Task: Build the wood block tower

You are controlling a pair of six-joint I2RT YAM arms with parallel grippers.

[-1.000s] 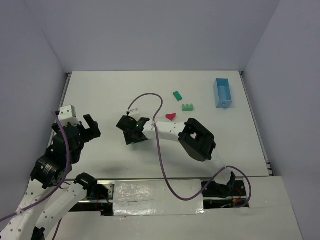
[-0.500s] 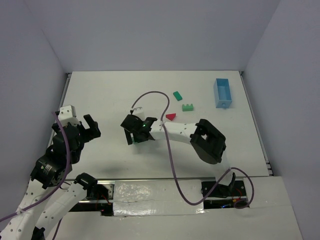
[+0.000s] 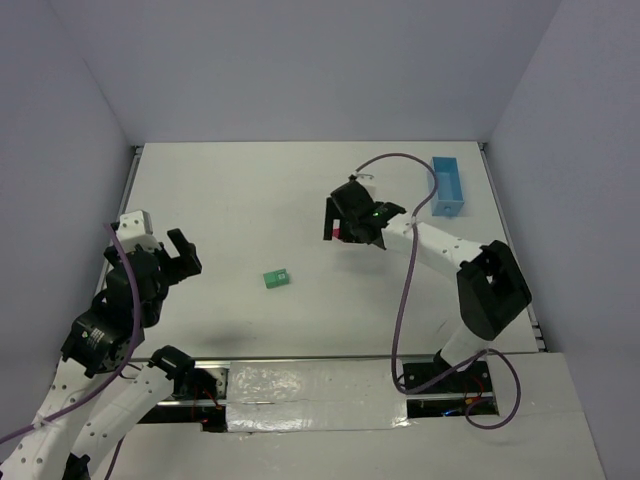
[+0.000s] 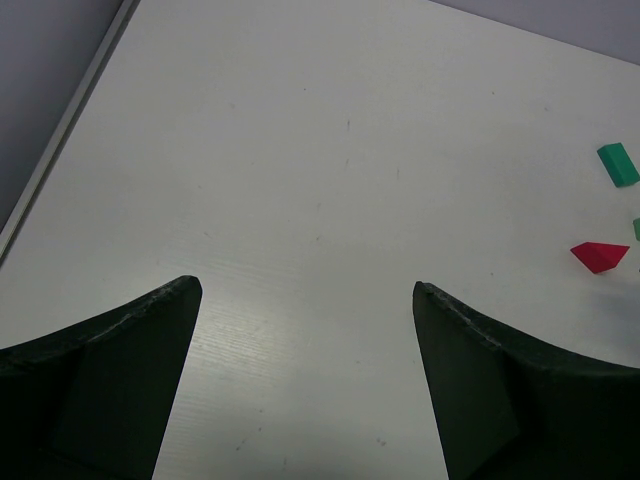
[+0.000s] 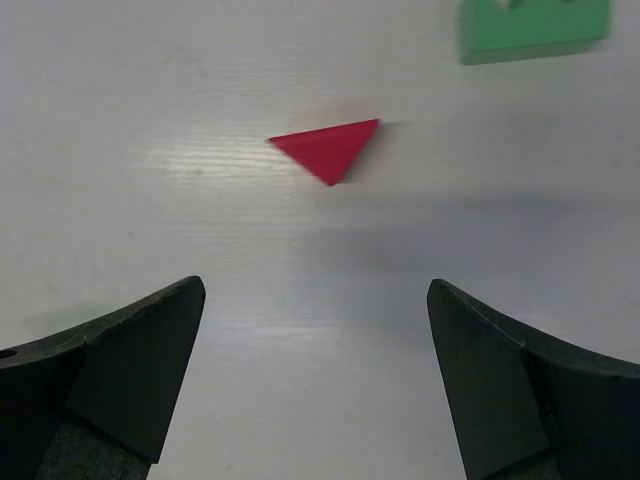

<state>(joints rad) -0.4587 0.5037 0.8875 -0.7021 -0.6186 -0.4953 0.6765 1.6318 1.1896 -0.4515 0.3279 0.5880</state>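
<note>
The right hand (image 3: 333, 220) hangs over the middle of the counter (image 3: 230, 190), jaws spread wide with nothing between them; it touches no block. In its wrist view the red triangular block (image 5: 328, 148) lies flat on the counter just ahead of the fingertips; a notched green block (image 5: 533, 25) sits beyond it, at the upper right edge. The left hand (image 3: 178, 255) is at the left side, likewise wide open and empty; its wrist view shows a green rectangular block (image 4: 618, 163) far to the right. A lone green block (image 3: 276, 278) lies apart, nearer the arms' bases; none of the blocks is stacked.
</note>
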